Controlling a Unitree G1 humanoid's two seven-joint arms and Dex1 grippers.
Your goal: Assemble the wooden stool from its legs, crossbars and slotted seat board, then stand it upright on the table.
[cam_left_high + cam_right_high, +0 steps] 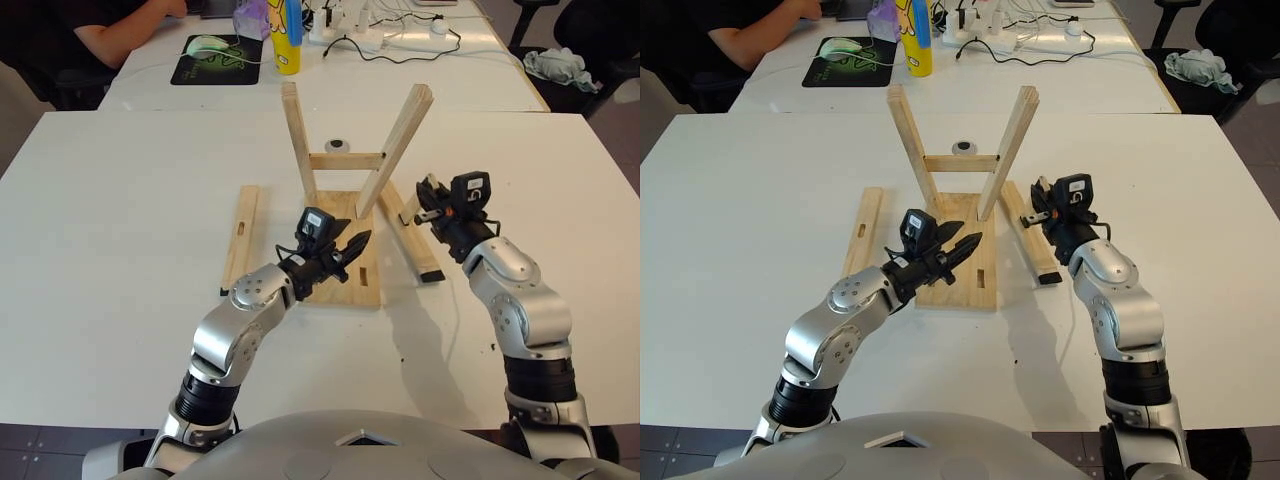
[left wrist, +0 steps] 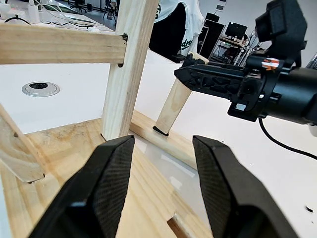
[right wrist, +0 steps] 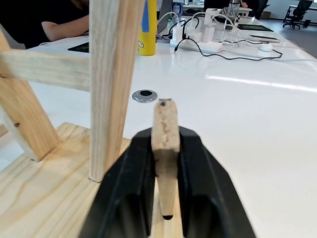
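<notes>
Our right pincer (image 1: 428,205) pinches a loose stick (image 3: 165,124) beside the seat board (image 1: 360,290), prob. to slot it in; left pincer (image 1: 357,245) hovers spread over the board, likely to steady it.

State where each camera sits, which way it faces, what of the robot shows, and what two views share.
Left eye view: on the head, looking down over the table; shows both arms, left gripper, right gripper.
Right eye view: the same, slightly offset.
Left wrist view: on left wrist, facing over the seat board toward the right gripper; own open fingers.
Right wrist view: on right wrist, facing the upright leg; own fingers clamp a wooden stick.
Both wrist views share that leg and stick.
</notes>
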